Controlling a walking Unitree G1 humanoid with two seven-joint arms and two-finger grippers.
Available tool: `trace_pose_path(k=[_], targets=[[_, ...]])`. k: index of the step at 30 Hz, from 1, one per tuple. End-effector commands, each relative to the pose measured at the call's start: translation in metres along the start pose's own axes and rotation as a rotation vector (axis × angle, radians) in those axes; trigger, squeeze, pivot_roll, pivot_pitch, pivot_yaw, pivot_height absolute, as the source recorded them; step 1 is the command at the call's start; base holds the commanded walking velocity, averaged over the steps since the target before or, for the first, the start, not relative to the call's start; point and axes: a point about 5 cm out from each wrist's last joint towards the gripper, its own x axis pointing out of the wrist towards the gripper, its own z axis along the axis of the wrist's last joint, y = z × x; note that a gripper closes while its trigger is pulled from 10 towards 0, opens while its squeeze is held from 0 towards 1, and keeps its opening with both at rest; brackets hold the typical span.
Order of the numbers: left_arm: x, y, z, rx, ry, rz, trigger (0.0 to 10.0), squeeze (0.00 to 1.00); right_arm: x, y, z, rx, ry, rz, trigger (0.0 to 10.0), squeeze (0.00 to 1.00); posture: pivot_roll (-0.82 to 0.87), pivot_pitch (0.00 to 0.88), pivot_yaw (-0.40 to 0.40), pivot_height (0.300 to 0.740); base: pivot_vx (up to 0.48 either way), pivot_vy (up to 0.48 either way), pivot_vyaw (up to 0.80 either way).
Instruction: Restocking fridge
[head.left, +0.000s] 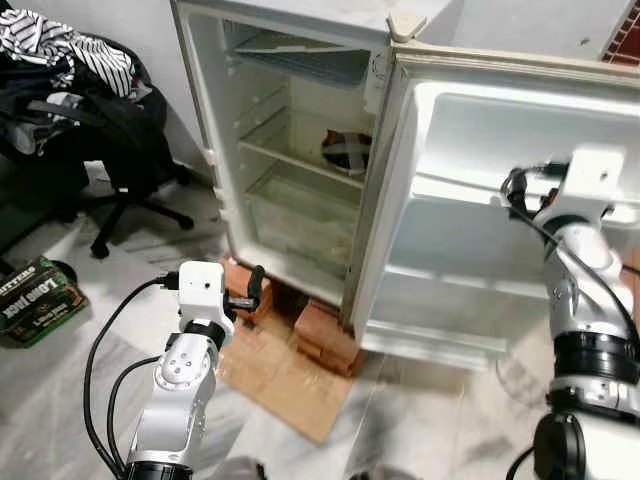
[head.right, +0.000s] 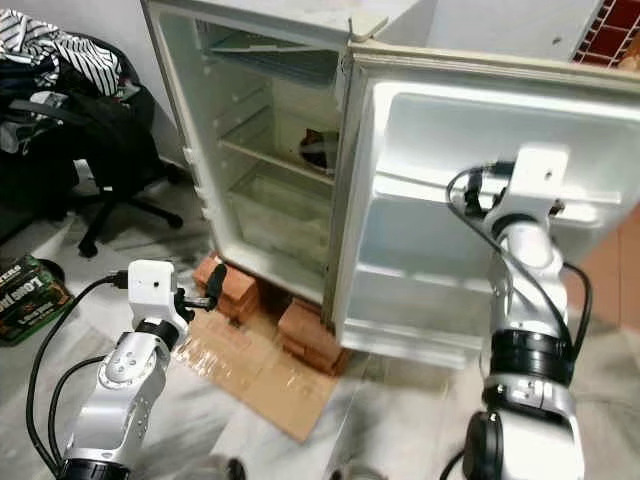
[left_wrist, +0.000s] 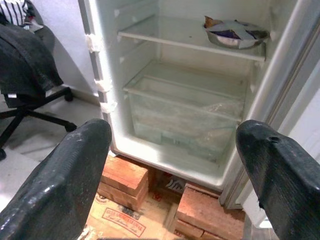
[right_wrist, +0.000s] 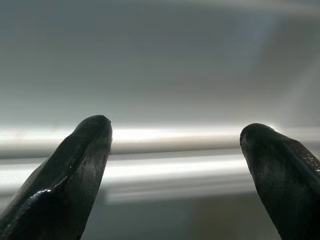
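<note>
White fridge (head.left: 300, 160) before left tool (left_wrist: 172, 175)

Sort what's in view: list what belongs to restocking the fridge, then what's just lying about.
Job:
fridge, open
fridge door
shelf holding a foil-covered bowl
clear drawer
left end effector, open
right end effector, open, at the door

Lying about:
office chair with clothes
bricks
cardboard
green box
</note>
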Motion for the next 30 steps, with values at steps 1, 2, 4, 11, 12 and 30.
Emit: trace_pose_path(k=[1,2,4,11,12,30], targets=[[-0.002,0.002,0.002,0.008,-0.008,0.005,10.0,0.0,0.0,0.012,-0.016,0.012,0.076,0.052,10.0,0.0,0.0,0.067,0.018,0.74,0.0,0.0,0.0],[-0.002,0.002,0.002,0.01,-0.008,0.006,10.0,0.0,0.0,0.014,-0.016,0.015,0.082,0.066,10.0,0.0,0.01,0.066,0.017,0.74,0.0,0.0,0.0],[-0.003,0.003,0.002,0.012,-0.009,0.006,10.0,0.0,0.0,0.015,-0.017,0.011,0.084,0.072,10.0,0.0,0.01,0.066,0.017,0.74,0.0,0.0,0.0],[-0.002,0.003,0.002,0.018,-0.008,0.003,10.0,0.0,-0.003,0.013,-0.022,0.011,0.097,0.062,10.0,0.0,0.0,0.066,0.022,0.74,0.0,0.0,0.0],[-0.002,0.003,0.003,0.018,-0.008,0.003,10.0,0.0,-0.005,0.014,-0.024,0.013,0.1,0.06,10.0,0.0,0.0,0.067,0.025,0.74,0.0,0.0,0.0],[-0.004,0.009,0.009,0.038,-0.026,0.026,10.0,0.0,-0.044,0.054,-0.06,0.051,0.102,0.132,10.0,0.0,0.0,0.116,0.024,0.74,0.0,0.0,0.0]])
